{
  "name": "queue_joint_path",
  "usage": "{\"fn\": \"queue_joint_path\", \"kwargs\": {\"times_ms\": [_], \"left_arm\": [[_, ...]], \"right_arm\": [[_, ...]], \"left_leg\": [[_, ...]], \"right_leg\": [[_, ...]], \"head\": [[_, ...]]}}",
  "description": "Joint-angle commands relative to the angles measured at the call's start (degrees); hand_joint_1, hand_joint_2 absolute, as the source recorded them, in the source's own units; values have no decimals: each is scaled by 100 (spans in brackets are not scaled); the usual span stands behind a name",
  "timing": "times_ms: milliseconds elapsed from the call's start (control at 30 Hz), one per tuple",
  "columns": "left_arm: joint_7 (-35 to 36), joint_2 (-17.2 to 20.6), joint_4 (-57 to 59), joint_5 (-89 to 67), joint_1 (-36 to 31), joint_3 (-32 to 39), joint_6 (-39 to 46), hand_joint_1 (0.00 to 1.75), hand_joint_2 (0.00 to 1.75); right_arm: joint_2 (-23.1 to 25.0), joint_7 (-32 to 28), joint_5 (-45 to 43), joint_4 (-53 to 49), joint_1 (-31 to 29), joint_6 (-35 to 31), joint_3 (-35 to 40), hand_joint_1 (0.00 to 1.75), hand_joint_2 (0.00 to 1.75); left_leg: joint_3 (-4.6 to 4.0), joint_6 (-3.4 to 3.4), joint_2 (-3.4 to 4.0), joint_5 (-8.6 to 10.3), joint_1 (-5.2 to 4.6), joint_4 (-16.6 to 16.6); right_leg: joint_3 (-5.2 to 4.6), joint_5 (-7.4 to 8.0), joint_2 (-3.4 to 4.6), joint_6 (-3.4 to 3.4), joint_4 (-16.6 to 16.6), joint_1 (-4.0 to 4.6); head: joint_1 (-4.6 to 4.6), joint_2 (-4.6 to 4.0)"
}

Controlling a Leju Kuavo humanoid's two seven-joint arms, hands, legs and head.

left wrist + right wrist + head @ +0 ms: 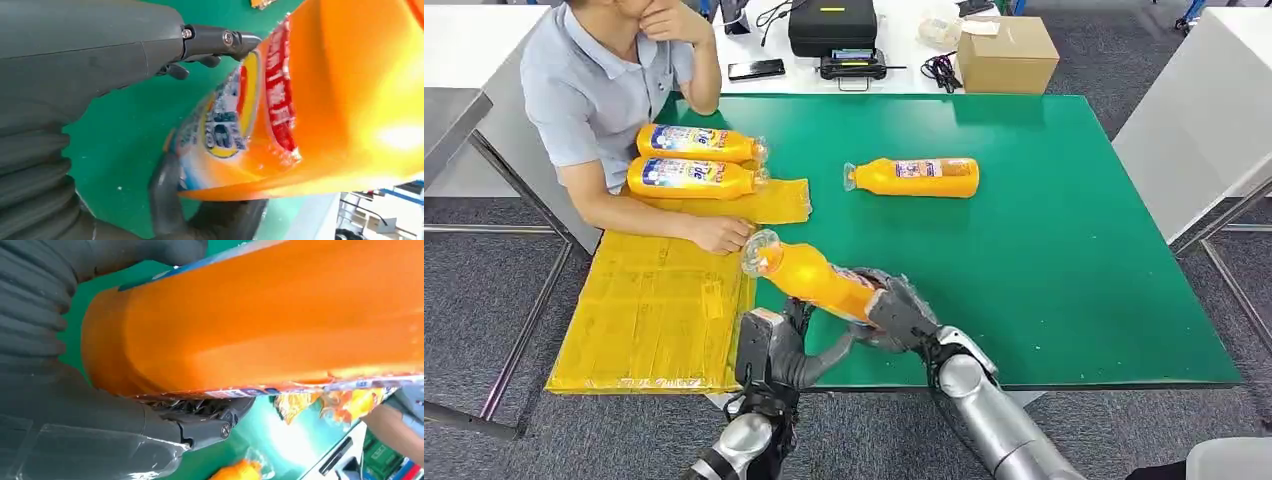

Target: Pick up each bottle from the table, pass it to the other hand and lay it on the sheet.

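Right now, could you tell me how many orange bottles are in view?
4: two side by side on the yellow sheet at and, one lying on the green table at, one held by the right robot hand at.

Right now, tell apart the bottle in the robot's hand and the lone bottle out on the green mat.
The held bottle is off the mat, tilted, gripped by the right hand; the lone bottle lies flat, untouched. The held one's cap points toward the yellow sheet. Both are orange, labelled.

Bright, even indoor light falls from overhead, and shadows on the green table are soft and short. The head view is sharp. Both wrist views are blurred at close range, with white glare on the orange bottle.
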Motion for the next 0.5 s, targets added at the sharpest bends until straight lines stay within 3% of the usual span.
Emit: {"fn": "queue_joint_path", "kwargs": {"times_ms": [33,500], "left_arm": [[-36,22,-332,504,-94,389,21,0,175],[-67,42,-777,909,-12,371,83,0,175]], "right_arm": [[118,-67,-34,412,-265,-40,490,175,175],[164,-99,-45,476,-233,-161,689,175,175]], "left_leg": [[16,-10,14,-8,4,1],[14,-7,6,-4,2,-3]], "right_leg": [[13,-4,11,-12,1,4],[11,-3,2,-10,-3,3]], "head": [[0,0],[0,0]]}}
